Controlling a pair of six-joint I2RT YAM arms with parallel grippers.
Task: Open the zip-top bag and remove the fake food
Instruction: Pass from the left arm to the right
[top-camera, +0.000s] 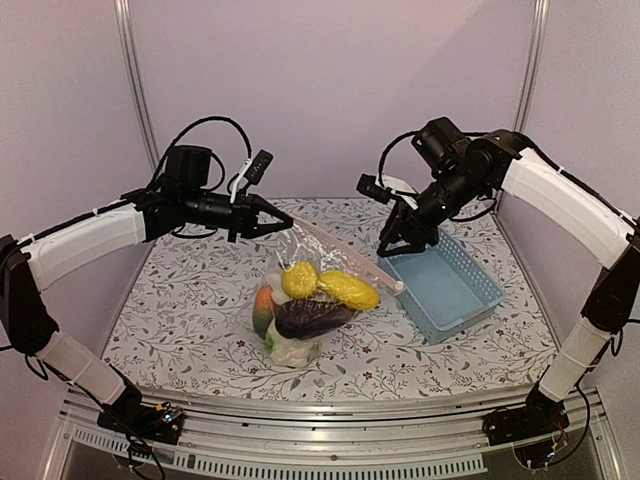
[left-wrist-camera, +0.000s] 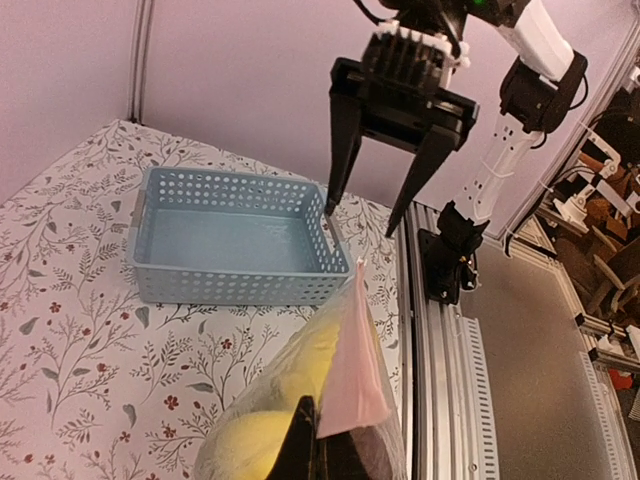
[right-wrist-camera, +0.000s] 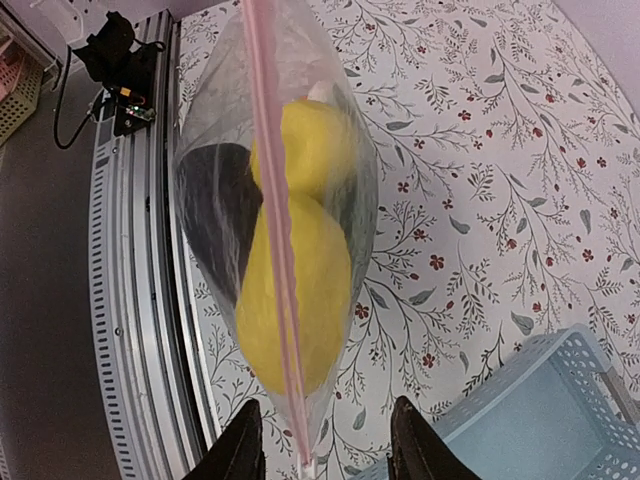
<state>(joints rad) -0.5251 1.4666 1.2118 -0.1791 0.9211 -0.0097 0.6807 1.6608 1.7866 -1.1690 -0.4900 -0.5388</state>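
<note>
The clear, crinkly plastic zip-top bag (top-camera: 292, 252) sags on the floral worktop (top-camera: 180, 310), weighed down by the yellow, purple and white fake food (top-camera: 312, 305). The jaws of the left arm (top-camera: 95, 240) pinch one end of its pink zip strip (right-wrist-camera: 272, 200), apparently to keep the mouth raised. The jaws of the right arm (top-camera: 560, 200) stand part open above the strip's other end, beside the light-blue slotted plastic basket (top-camera: 450, 285).

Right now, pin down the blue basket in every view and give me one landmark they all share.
Top external: blue basket sits right of centre, to the right of the bag.
Left wrist: blue basket sits left of centre, beyond the bag.
Right wrist: blue basket is in the bottom right corner, cut off by the edge.
Shared landmark: the zip-top bag, with its pink strip.
</note>
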